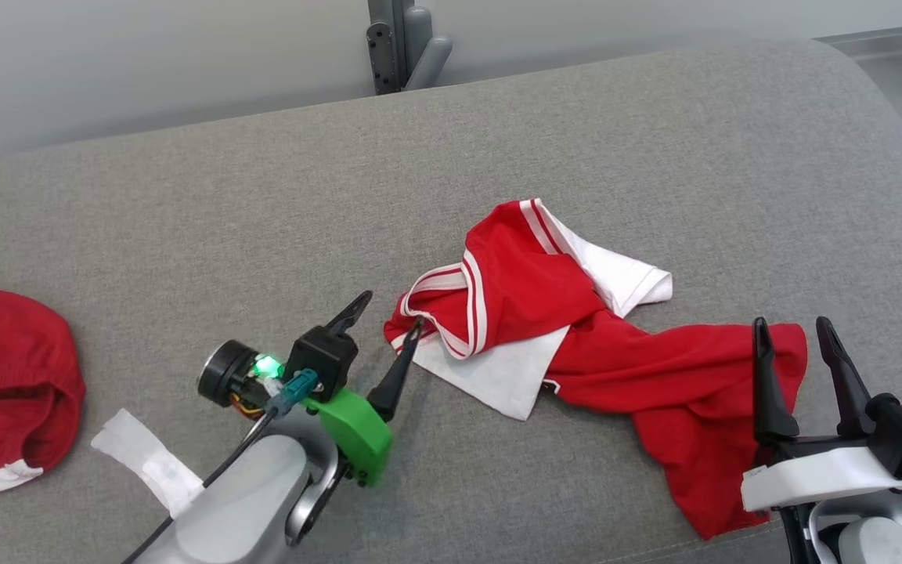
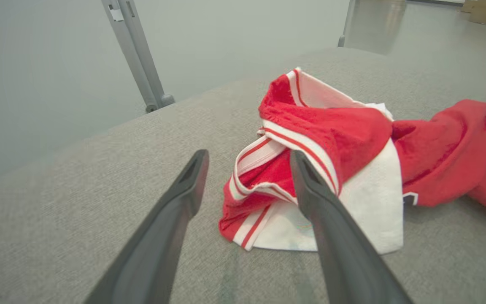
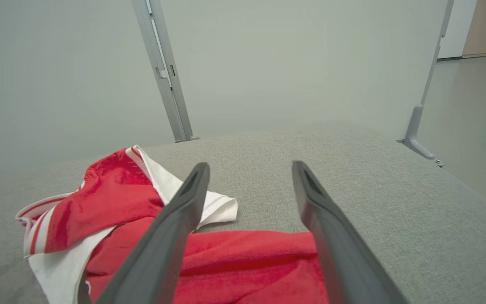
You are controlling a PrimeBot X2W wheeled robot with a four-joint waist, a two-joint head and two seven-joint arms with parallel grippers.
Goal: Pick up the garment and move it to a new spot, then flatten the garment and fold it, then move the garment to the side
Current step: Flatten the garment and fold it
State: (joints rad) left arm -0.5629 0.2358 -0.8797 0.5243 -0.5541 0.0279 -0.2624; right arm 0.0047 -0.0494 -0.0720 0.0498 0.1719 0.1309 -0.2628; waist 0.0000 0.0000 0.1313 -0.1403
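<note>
One wide grey padded surface [image 1: 576,117] carries everything, with a metal post [image 1: 400,39] standing behind its far side. Right of centre and toward the near edge lies the garment [image 1: 521,298], a red shirt with white panels and red-and-white striped trim. It is crumpled: the striped end is bunched at the left, a white sleeve pokes out on the far right, and the red body trails to the near right. A second heap of darker red cloth [image 1: 5,368] sits well apart at the left edge.

The right gripper [image 1: 791,329] hovers over the red hem at the near right, its fingers spread wide with nothing between them. The left gripper [image 1: 390,313] is also spread and empty, with one fingertip at the striped edge, perhaps touching it. A small white strip [image 1: 146,462] is attached to the left arm.

The shirt looks light, soft and limp, so it would likely sag and drag from any single hold. The doubled striped trim probably offers the firmest bite for the left gripper, and the hem corner suits the right, so that lifting from two ends would help it spread flat
</note>
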